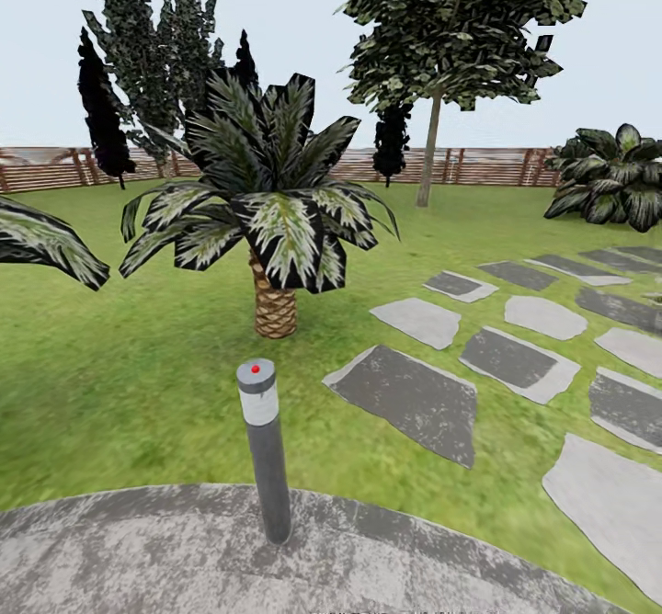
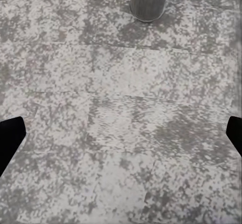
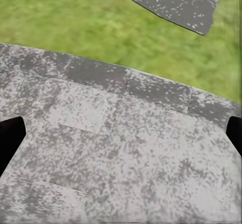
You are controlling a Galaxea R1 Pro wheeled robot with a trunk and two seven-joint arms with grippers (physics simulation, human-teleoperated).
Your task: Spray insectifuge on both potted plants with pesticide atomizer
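No pesticide atomizer and no potted plants anywhere in shot, so this reads as a search-and-approach step through the garden, and the job right now is looking well. Head view: the lawn (image 1: 138,384) fills the middle, with a scaly-trunked palm (image 1: 271,219) dead centre, and neither that nor the broad-leaved bush (image 1: 611,177) at the right edge is a target. At the bottom of the frame sits the round paved patio (image 1: 184,559), with a grey post (image 1: 265,449) wearing a red dot planted on its rim; that is no bottle, so drive around it. Stepping slabs (image 1: 414,398) fan off to the right, with the slatted fence (image 1: 55,168) far behind. The left gripper (image 2: 121,136) has its 2 dark fingertips at opposite frame edges, spread wide over bare paving, holding nothing, the post's base at top centre. The right gripper (image 3: 121,136) is equally wide apart and empty-handed, over the patio edge, grass beyond. My call: keep arms tucked, pan the head slowly, scan low for small grey pots.
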